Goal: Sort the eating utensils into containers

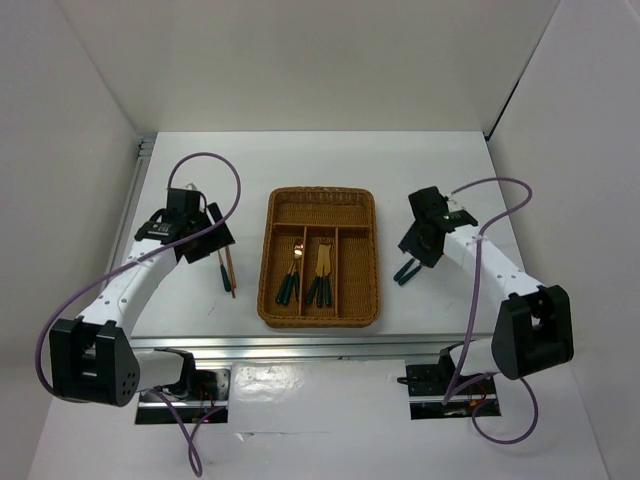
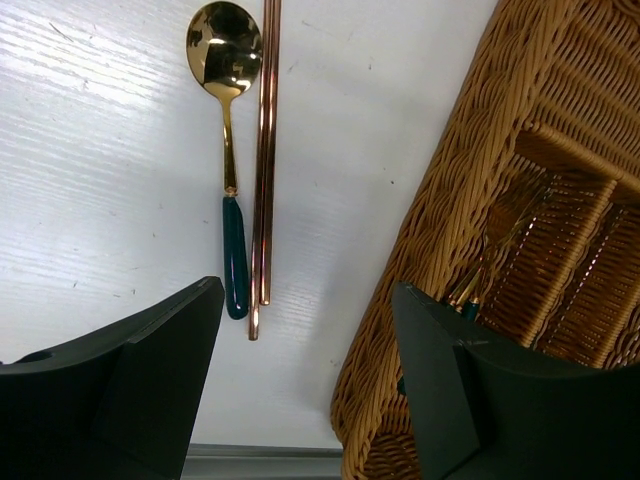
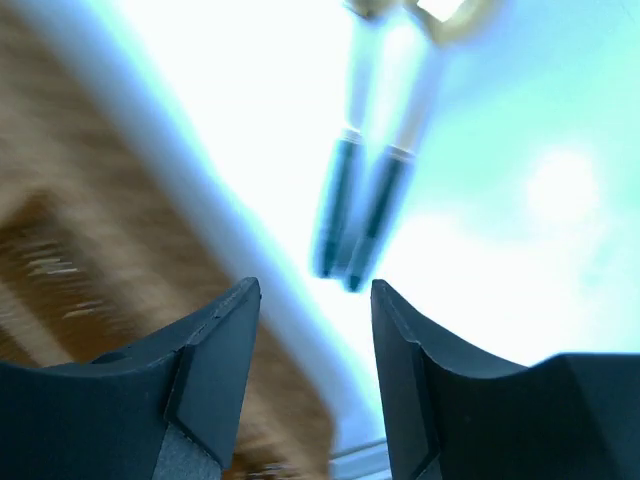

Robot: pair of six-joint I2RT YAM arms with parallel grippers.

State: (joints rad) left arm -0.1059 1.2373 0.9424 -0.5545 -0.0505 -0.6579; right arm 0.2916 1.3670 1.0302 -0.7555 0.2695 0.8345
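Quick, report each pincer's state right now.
Left pincer: open, holding nothing.
Right pincer: open, holding nothing.

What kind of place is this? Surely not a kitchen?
Probably a robot test booth in a lab: plain white wall panels box in a white table, two white robot arms are bolted at its near edge, and a rectangular tan woven wicker cutlery tray sits as a prop.

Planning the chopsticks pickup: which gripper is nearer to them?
Left. The left gripper hangs just beside the chopsticks, left of the tray; the right gripper is across the tray.
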